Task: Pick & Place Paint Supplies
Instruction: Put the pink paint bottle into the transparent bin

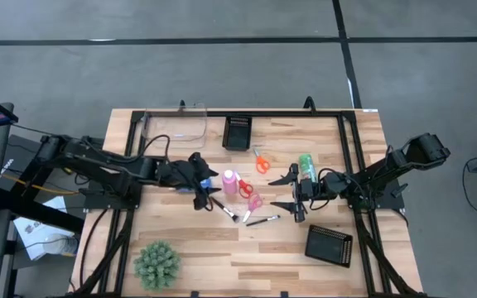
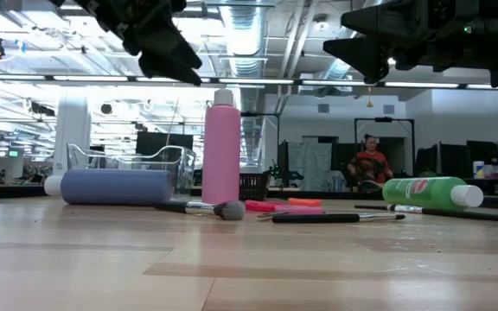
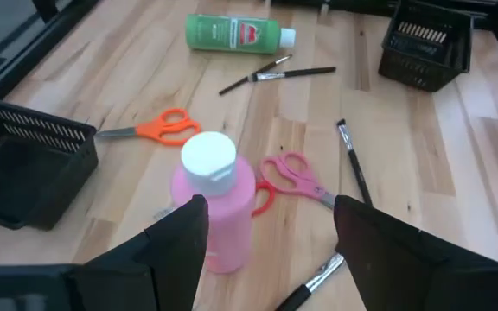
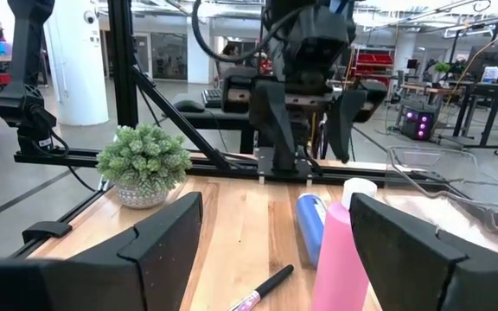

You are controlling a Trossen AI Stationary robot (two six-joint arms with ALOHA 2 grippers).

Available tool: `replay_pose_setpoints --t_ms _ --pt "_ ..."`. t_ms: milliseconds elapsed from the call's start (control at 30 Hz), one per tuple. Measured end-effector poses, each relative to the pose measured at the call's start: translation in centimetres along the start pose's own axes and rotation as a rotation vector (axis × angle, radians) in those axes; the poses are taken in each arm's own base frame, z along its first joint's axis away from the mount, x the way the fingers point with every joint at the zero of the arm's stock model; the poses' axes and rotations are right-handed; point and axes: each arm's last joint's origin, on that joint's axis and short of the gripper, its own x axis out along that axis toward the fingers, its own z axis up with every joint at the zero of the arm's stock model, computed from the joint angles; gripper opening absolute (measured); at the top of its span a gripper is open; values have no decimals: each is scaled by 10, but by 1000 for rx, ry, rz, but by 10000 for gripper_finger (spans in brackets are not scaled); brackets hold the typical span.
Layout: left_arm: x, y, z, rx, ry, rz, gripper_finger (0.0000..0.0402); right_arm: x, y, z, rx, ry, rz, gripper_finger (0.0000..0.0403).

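Though labelled, green bottle (image 3: pixel 232 34) shows no readable writing.

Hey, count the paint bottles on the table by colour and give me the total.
blue bottle, lying down: 1
pink bottle, standing: 1
green bottle, lying down: 1
Total: 3

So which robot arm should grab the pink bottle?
Probably the left. Its open left gripper hovers right by the upright pink bottle. The open right gripper hovers farther off, nearer the lying green bottle.
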Motion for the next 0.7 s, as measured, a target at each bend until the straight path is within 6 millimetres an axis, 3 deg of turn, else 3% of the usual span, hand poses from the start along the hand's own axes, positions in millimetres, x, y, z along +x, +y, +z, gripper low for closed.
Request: replay_pose_setpoints --t_ms 500,700 --pt "29 21 30 87 103 58 241 0 0 -1 6 9 0 281" --pt "35 30 29 80 133 41 241 0 0 -1 9 14 0 281"
